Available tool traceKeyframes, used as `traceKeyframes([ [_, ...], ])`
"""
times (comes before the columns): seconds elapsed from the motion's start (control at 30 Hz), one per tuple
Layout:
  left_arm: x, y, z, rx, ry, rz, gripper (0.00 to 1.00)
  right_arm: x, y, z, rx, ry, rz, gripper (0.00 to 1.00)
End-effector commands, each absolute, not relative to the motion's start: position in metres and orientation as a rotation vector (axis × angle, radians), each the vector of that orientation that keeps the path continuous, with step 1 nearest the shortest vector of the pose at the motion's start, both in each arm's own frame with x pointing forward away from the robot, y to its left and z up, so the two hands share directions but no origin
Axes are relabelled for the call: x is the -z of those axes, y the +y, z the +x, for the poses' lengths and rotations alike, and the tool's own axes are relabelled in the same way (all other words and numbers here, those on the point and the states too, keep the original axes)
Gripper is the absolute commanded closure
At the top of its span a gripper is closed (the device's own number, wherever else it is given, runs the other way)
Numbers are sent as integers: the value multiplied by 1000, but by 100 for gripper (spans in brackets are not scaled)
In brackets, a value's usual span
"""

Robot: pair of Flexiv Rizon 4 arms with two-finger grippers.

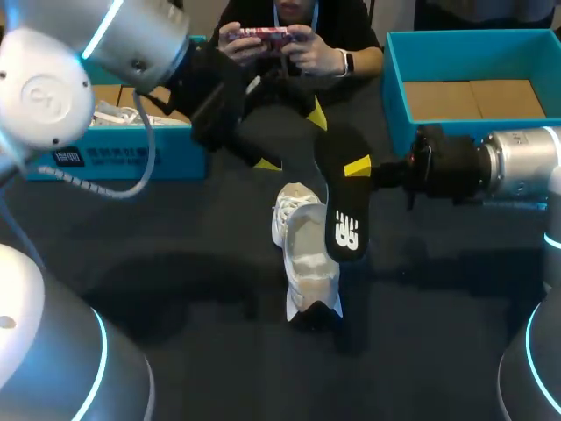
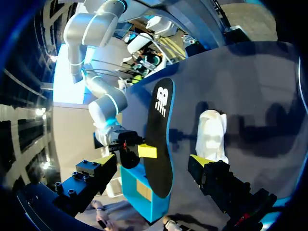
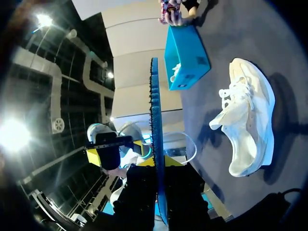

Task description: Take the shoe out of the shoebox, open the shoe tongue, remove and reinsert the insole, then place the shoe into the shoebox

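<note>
**Insole out, shoe waiting on table**

R arm, coming in from the right, is clamping its right gripper point(image 1: 355, 171) on 1 black insole point(image 1: 346, 230). The insole is sitting edge-on btwn the 2 fingers in the wrist view, gripped at the plain end w/ the logo end free. It is hanging just beside 1 white shoe point(image 1: 308, 254), w/ a gap showing btwn them in both wrist views. The shoe is resting on the dark table point(image 1: 193, 263), outside both boxes. The left gripper point(image 1: 291, 139) is hovering near the insole's gripped end, its 2 fingers spread wide and holding nothing. 2 blue boxes are standing open at the far side. The left-hand blue box point(image 1: 114, 162) is holding white stuff; the right-hand blue box point(image 1: 396, 96) is showing a cardboard floor.
</note>
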State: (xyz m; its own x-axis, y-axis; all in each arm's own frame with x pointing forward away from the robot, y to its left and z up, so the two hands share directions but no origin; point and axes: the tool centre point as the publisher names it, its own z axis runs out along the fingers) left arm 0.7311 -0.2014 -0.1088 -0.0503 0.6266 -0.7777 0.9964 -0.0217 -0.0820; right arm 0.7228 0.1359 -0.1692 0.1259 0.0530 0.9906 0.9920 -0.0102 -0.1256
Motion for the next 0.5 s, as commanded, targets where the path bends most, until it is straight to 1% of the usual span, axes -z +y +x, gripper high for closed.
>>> traceKeyframes([
  [0.03,113,-198,728,1035,1582,1535,0,165,134,726,1067,-1168,-1314,100],
  [0.23,113,-198,728,1035,1582,1535,0,170,137,722,1064,-1159,-1320,100],
  [0.3,121,-200,732,1013,1457,1520,0,171,138,721,1062,-1156,-1324,100],
  [0.5,144,-200,742,1033,1395,1456,0,170,136,718,1068,-1141,-1341,100],
])
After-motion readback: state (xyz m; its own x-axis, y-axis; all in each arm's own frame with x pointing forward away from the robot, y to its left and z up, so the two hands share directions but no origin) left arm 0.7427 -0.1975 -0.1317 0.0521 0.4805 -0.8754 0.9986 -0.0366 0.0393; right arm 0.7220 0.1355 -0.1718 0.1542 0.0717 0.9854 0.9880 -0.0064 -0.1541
